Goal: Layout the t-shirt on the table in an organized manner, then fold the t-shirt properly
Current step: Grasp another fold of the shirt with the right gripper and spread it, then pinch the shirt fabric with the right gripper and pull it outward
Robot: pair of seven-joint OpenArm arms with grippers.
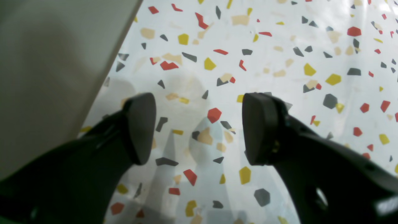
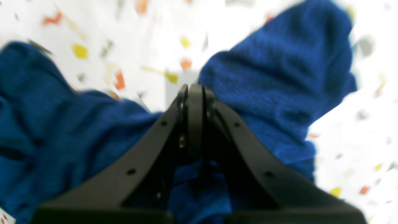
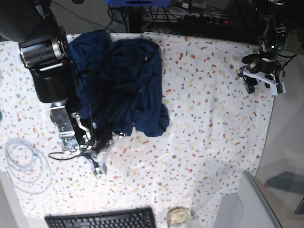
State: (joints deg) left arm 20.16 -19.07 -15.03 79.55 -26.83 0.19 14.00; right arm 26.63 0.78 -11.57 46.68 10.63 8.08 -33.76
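Gripping a fold of the t-shirt (image 3: pixel 121 83), the right gripper (image 2: pixel 195 93) has its jaws pressed fully together, blue cloth bunched on both sides. The shirt lies crumpled at upper left of the base view on the table (image 3: pixel 209 104). The left gripper (image 1: pixel 199 127), at upper right of that view, hangs wide apart over bare cloth, holding nothing. Likely risk: the pinch holds several layers, so a pull would drag the heap instead of spreading it.

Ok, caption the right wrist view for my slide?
Right gripper shut on the navy t-shirt above the speckled table.
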